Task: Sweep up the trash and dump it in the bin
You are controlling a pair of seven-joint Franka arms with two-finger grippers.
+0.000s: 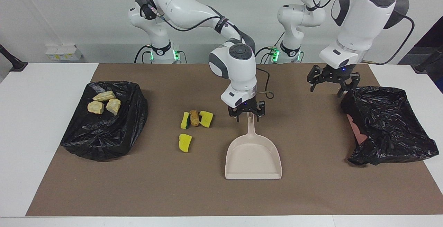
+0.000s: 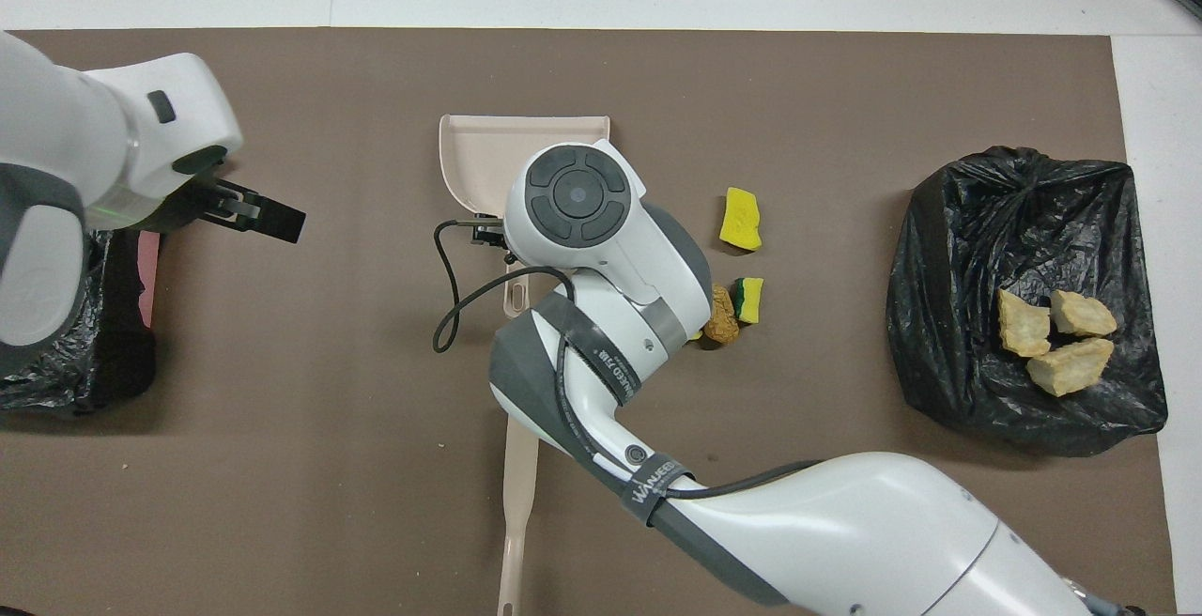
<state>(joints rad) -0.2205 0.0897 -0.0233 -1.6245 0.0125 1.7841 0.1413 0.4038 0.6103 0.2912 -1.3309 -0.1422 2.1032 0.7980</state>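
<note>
The right arm comes from its base at eleven o'clock in the facing view, bends down toward the middle of the desk, its wrist pointing straight down. The right gripper hangs low with its fingers spread apart, holding nothing. The left arm drops from the two o'clock corner of that view, wrist tilted downward. The left gripper is raised in the air, fingers wide apart and empty.
</note>
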